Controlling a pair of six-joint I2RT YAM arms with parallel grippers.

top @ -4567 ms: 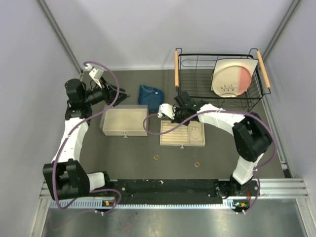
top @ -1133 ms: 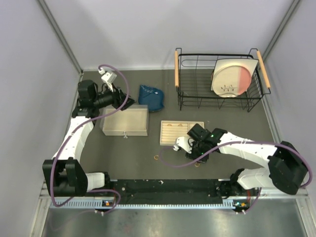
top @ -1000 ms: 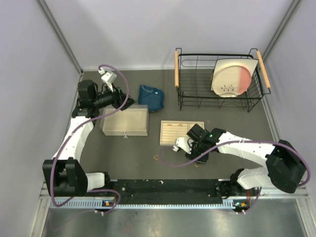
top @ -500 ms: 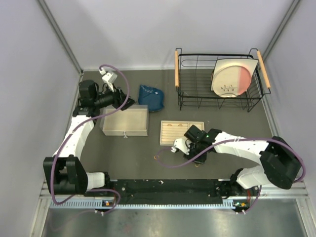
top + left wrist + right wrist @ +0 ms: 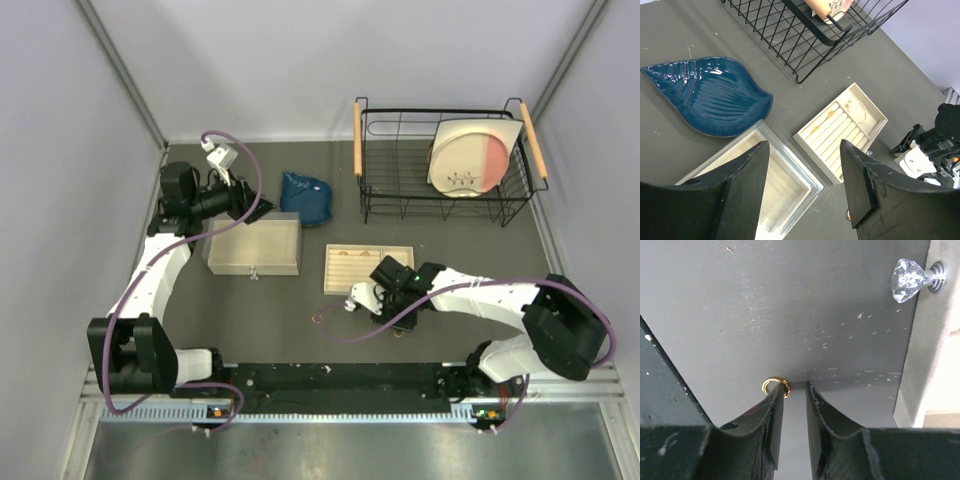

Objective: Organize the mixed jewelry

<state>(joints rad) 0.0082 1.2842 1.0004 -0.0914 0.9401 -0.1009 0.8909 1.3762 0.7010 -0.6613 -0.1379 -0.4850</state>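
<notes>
A small gold ring [image 5: 774,383] lies on the dark table right at the tip of one finger of my right gripper [image 5: 795,386]. The jaws stand a narrow gap apart with nothing clamped between them. This gripper [image 5: 384,308] is low on the table just in front of the pale slotted tray [image 5: 345,280]. Another gold ring [image 5: 316,319] lies to its left and shows in the left wrist view [image 5: 849,215]. The tray [image 5: 875,129] holds gold rings [image 5: 830,115] and a silver hoop [image 5: 856,108]. My left gripper [image 5: 804,150] is partly open and empty above the open wooden box [image 5: 805,182].
A blue shell-shaped dish [image 5: 305,196] lies behind the wooden box [image 5: 252,247]. A black wire rack [image 5: 440,160] with a plate stands at the back right. The tray's crystal knob [image 5: 910,278] is just ahead and left of my right fingers.
My right gripper came from the tray's far side to the table in front of it and slid a little left. The left gripper shifted right early on and has held still since.
</notes>
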